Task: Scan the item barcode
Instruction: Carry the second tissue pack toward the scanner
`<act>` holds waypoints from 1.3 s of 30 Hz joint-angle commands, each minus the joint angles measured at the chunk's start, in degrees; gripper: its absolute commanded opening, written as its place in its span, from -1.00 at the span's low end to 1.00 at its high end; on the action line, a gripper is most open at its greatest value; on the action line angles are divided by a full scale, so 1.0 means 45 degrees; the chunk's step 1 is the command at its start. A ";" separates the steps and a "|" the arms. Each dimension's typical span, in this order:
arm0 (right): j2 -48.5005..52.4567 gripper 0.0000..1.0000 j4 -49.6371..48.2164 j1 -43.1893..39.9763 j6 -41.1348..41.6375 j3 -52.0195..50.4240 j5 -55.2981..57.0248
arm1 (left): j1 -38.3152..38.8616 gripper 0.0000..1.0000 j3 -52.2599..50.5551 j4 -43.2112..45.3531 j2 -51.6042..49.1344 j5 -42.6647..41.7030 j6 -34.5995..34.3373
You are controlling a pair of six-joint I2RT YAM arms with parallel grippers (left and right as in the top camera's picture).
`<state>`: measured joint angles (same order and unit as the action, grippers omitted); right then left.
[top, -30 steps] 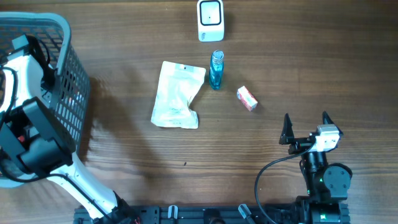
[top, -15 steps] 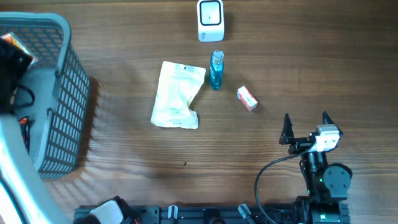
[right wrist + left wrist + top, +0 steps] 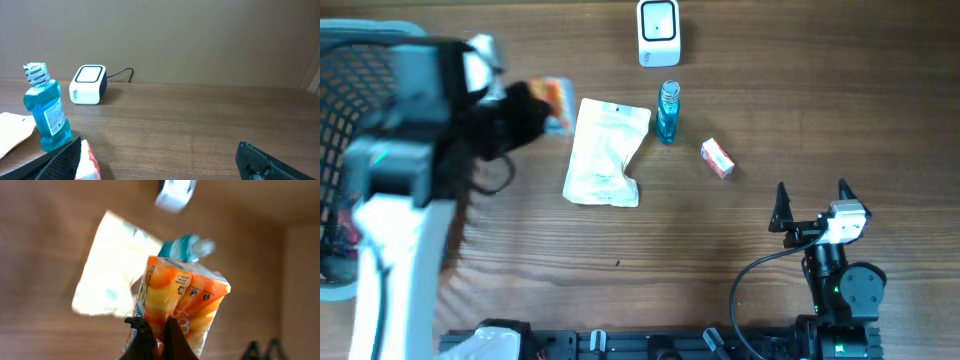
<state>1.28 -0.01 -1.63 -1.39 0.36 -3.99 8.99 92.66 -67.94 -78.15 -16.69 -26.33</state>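
Your left gripper (image 3: 525, 112) has swung out of the basket (image 3: 350, 90) and now clamps an orange pouch (image 3: 556, 100) just beside the white bag (image 3: 605, 150); your right gripper (image 3: 811, 203) stays wide open, empty. The table (image 3: 720, 270) is brown wood, the wall (image 3: 200, 40) beige. The left wrist and overhead views show the pinch; only the right wrist shows the cable (image 3: 121, 74) at the scanner (image 3: 89, 84).

Orange packet (image 3: 180, 300), blue bottle (image 3: 47, 112), white pouch (image 3: 605, 150)

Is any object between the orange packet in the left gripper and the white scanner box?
Nothing visible lies on the direct line from the orange packet, held by the left gripper, to the white scanner box. The flat white pouch and blue plastic bottle sit beside that line.
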 commanded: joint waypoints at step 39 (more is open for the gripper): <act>-0.0034 1.00 -0.0019 0.0063 0.0063 -0.0015 0.0126 | 0.2108 -0.92 -0.1423 0.5595 -0.8918 0.4333 -0.2263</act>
<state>1.28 0.01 -1.63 -1.39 0.36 -3.99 20.10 86.61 -43.33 -116.68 -3.64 -34.20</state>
